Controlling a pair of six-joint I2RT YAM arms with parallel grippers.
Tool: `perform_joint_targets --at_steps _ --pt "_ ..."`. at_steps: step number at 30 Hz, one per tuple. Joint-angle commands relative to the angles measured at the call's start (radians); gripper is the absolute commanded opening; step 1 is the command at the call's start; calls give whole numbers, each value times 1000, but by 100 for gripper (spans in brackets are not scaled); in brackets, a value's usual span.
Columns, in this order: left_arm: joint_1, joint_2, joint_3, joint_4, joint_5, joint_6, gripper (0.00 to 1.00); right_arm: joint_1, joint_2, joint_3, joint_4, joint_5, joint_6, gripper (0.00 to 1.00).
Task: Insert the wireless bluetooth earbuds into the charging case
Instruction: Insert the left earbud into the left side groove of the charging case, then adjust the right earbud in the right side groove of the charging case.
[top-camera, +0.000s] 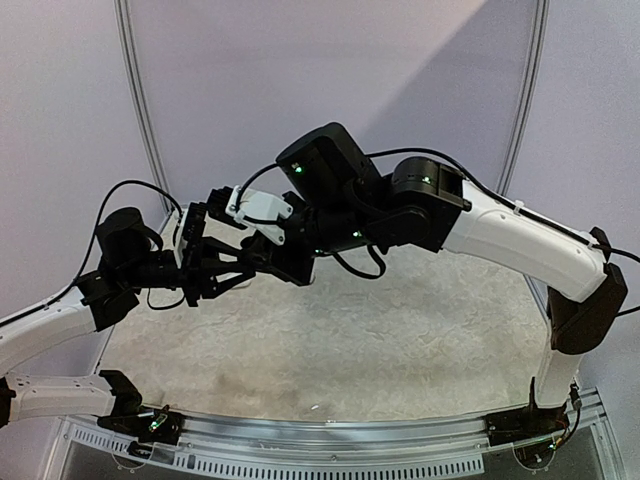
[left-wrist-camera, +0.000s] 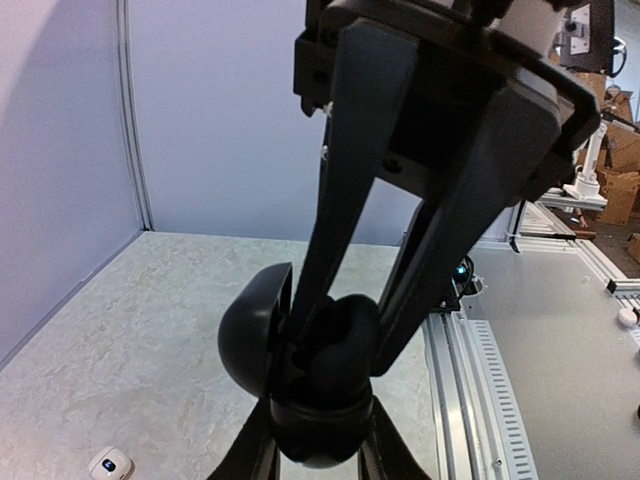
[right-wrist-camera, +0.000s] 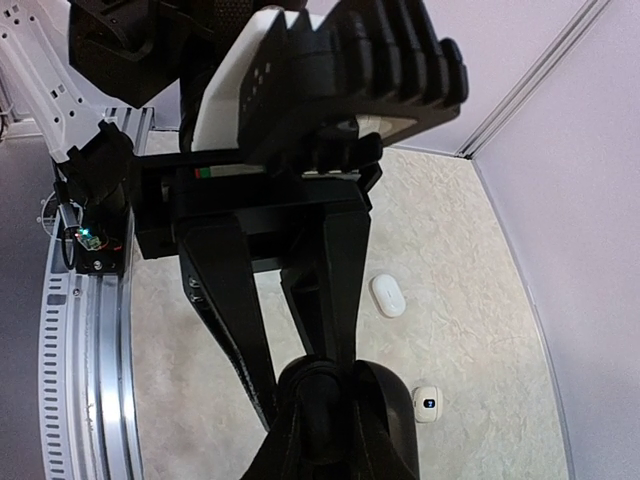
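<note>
My left gripper (top-camera: 232, 277) is raised above the table and shut on the base of a black round charging case (left-wrist-camera: 248, 330), whose lid stands open to the left in the left wrist view. My right gripper (top-camera: 250, 262) meets it from the right. In the left wrist view its two fingers (left-wrist-camera: 325, 230) come down from above and close on a black rounded earbud (left-wrist-camera: 345, 325) at the case's mouth. Black on black blurs the earbud's outline. In the right wrist view my right gripper (right-wrist-camera: 335, 400) is at the case (right-wrist-camera: 400, 425). No white earbuds show.
A white oval case (right-wrist-camera: 388, 295) and a small white case with a blue light (right-wrist-camera: 427, 403) lie on the marbled table near the side wall. The small one also shows in the left wrist view (left-wrist-camera: 110, 464). An aluminium rail (left-wrist-camera: 480, 380) runs along the near edge.
</note>
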Motion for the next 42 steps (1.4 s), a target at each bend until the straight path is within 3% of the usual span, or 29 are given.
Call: perform_joint_targets --at_steps 1,21,42 --pt "-17 0 22 8 20 11 0 -7 21 25 -13 20 -1 17" --pt "-18 -4 8 62 14 -62 0 -8 50 60 -39 9 -6 26" --pt "-17 -13 -7 79 -13 -94 0 -11 -38 52 66 -16 21 41"
